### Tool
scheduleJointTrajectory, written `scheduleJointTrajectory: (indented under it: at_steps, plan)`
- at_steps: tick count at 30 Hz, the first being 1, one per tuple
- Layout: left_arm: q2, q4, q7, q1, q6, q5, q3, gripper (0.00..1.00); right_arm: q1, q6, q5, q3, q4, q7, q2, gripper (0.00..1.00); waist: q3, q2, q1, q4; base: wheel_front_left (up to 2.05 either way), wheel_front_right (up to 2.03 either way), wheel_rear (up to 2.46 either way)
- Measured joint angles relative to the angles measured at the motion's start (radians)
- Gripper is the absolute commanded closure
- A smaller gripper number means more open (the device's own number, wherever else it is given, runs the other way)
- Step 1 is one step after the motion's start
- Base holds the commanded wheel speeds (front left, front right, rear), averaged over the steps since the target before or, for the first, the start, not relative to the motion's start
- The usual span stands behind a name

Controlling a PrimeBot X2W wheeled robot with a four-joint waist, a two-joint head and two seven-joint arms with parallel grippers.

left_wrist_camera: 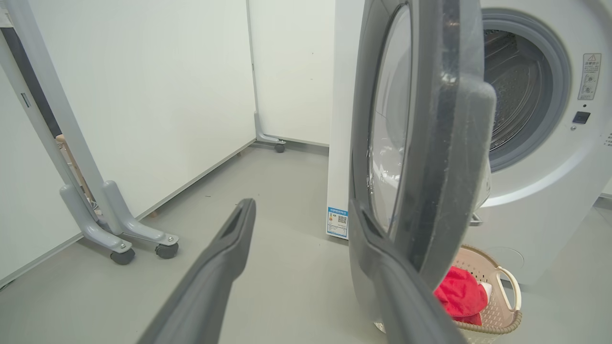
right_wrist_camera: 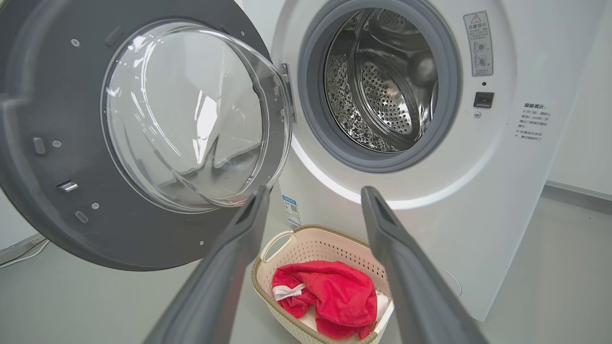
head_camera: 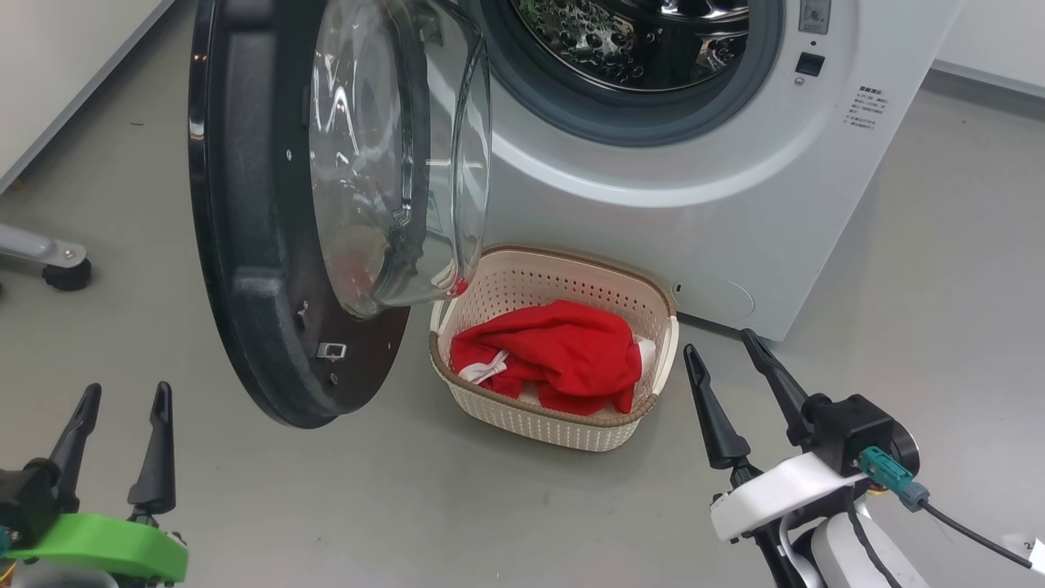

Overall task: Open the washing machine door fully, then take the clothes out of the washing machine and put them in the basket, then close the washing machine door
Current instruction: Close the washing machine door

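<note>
While the left pincer (head_camera: pixel 129 390) and right pincer (head_camera: pixel 720 343) gape wide, gripping nothing, the red clothes (head_camera: pixel 563 347) lie heaped in the basket (head_camera: pixel 539 425). It sits before the washing machine (head_camera: pixel 653 220), beside its open door (head_camera: pixel 245 245).

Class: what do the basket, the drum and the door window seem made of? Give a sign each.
Basket: likely matte cream plastic, moulded holes. Drum: apparently polished steel, mirror-like, perforated. Door window: clear glass or plastic, glossy reflections.

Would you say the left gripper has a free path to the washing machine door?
Probably yes: the left gripper, open and empty, faces the door edge-on with only floor between; the basket sits on its far side.
</note>
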Motion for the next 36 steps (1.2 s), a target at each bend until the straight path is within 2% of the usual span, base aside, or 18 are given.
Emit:
scheduleJointTrajectory:
  at_steps: [22,23,24,25,36]
  plan:
    - [0.008,0.033,-0.018,-0.003,0.000,0.000,-0.012,0.00,0.003,0.000,0.000,-0.003,0.000,0.000,0.001,0.00,0.003,0.0000,0.0000,0.002,0.00,0.00,0.00]
    - [0.009,0.035,-0.018,-0.003,0.000,0.000,-0.015,0.11,0.003,0.000,0.000,-0.003,0.000,0.000,0.001,0.00,0.003,0.0000,0.0000,0.002,0.00,0.00,0.00]
    - [0.009,0.038,-0.018,-0.003,0.000,-0.002,-0.018,0.70,0.003,0.000,0.000,-0.003,0.000,0.000,0.001,0.00,0.003,0.0000,0.0000,0.002,0.00,0.00,0.00]
    - [0.008,0.043,-0.018,-0.003,0.000,-0.009,-0.021,1.00,0.003,0.000,0.000,-0.003,0.000,0.000,0.001,0.00,0.004,0.0000,0.0000,0.003,0.00,0.00,0.00]
    - [0.009,0.057,-0.018,-0.003,0.000,-0.037,-0.035,1.00,0.003,0.000,-0.002,-0.004,0.000,0.000,0.002,0.00,0.008,0.0000,0.0000,0.000,0.00,0.00,0.00]
